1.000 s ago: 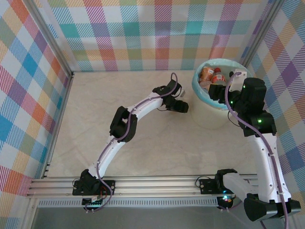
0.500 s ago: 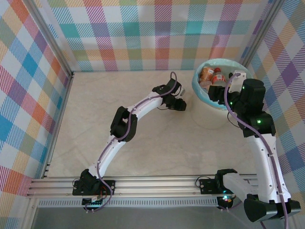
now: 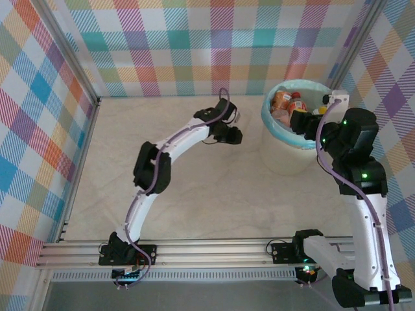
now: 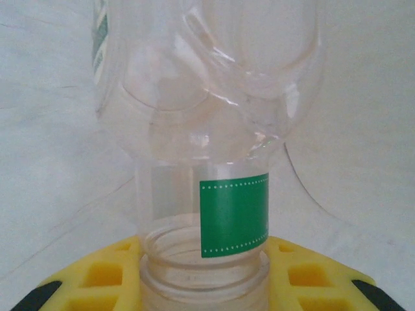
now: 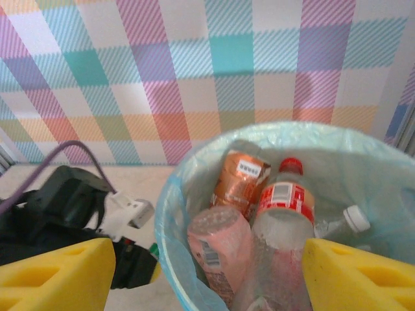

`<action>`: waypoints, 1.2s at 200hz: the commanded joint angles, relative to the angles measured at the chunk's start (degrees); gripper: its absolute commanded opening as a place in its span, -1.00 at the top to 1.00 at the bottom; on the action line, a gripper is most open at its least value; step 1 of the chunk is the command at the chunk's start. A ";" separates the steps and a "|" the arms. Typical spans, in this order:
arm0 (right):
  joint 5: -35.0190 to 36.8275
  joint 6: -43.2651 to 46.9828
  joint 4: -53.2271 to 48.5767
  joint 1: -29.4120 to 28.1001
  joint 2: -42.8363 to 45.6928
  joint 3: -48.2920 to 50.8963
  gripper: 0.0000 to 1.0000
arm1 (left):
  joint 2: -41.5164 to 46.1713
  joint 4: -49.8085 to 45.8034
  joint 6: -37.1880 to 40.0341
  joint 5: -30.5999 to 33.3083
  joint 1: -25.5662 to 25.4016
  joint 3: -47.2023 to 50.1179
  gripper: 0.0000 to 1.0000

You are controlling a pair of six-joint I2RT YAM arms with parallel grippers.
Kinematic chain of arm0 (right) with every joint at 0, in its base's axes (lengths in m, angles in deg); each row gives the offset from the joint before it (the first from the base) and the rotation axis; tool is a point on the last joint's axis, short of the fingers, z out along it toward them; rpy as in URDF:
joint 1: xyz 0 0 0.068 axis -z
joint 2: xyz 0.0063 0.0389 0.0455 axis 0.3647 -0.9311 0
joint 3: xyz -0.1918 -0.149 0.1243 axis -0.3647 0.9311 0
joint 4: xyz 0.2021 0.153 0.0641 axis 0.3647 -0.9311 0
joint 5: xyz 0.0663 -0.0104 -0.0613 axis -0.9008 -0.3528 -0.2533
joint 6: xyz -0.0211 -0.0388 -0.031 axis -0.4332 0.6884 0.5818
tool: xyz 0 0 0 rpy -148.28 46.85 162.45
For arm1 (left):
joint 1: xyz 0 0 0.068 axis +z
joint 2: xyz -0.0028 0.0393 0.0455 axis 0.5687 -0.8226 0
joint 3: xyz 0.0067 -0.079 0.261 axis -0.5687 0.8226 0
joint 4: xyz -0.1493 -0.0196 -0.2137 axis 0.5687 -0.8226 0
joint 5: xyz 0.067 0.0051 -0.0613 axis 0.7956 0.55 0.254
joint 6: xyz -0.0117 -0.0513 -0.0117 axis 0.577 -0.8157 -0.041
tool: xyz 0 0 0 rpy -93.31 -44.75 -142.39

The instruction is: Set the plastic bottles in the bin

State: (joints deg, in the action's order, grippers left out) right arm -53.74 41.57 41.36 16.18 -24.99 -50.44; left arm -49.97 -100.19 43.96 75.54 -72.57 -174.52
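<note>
In the left wrist view a clear plastic bottle [image 4: 207, 129] with a green label stands neck-first between the yellow pads [image 4: 97, 275] of my left gripper [image 4: 204, 285], which is shut on its neck. From above, that gripper [image 3: 228, 133] is raised over the table just left of the bin [image 3: 266, 118]. The bin, lined with a blue-green bag [image 5: 170, 214], holds several bottles: an orange-labelled one [image 5: 237, 178], a red-labelled one [image 5: 282, 197] and a pink one [image 5: 217, 246]. My right gripper [image 5: 207, 278] hangs open over the bin's near rim, with nothing between its fingers [image 5: 58, 272].
Plaid walls close in the table on the left, back and right. The bin stands in the back right corner. The left arm's black wrist [image 5: 65, 201] lies close to the bin's left side. A metal rail [image 3: 194, 249] runs along the near edge.
My left gripper has shut on the clear bottle and drawn a little left, away from the bin. The right arm has shifted slightly to the right above the bin.
</note>
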 commanded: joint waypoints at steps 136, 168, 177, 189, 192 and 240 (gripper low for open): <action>-0.01 -10.71 -10.49 -0.06 -1.84 -11.60 -0.47 | 13.14 -5.46 5.61 2.83 -11.62 -18.81 1.00; 1.85 -10.14 -7.53 -0.06 3.09 -8.44 -0.47 | 3.24 -4.57 2.70 -0.23 -14.76 -33.47 1.00; 2.41 -10.09 -6.59 -0.06 4.34 -7.43 -0.46 | 1.41 -1.69 0.55 -1.51 -15.00 -33.91 1.00; 2.94 -9.91 -5.86 -0.06 5.68 -6.41 -0.46 | -0.77 2.28 -3.27 -3.27 -15.24 -34.15 1.00; 3.10 -9.89 -5.78 -0.06 6.04 -6.16 -0.46 | -1.22 3.26 -4.16 -3.71 -15.30 -34.21 1.00; 2.73 -9.77 -8.22 -0.06 7.63 -5.14 -0.47 | -8.50 13.86 -14.63 -6.69 -17.44 -39.45 1.00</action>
State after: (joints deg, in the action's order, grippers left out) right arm -51.51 32.32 33.14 16.18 -17.91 -56.50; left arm -55.08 -92.86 36.50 71.89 -88.52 -209.98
